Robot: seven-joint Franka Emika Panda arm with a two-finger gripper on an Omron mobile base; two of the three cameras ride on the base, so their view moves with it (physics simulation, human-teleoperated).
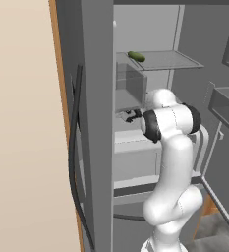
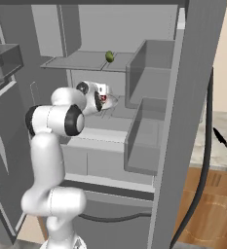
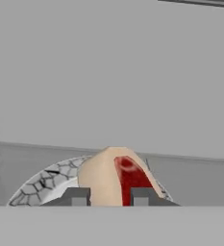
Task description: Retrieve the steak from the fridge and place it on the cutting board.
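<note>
— Starting with the largest thing: how is the fridge (image 1: 96, 123) seen?

— It is seen open, so its inside can be reached. The arm is stretched in under the wire shelf (image 1: 160, 60), on which a green vegetable (image 1: 136, 56) lies.

— And the steak (image 3: 116, 175)?

— It is seen on a patterned plate (image 3: 41, 185) inside the fridge, standing up between the fingers (image 3: 76, 196) of the end effector (image 3: 109, 196), likely for lifting out.

— Is it pinched?

— Contact cannot be told; the fingers are set apart on either side.
</note>
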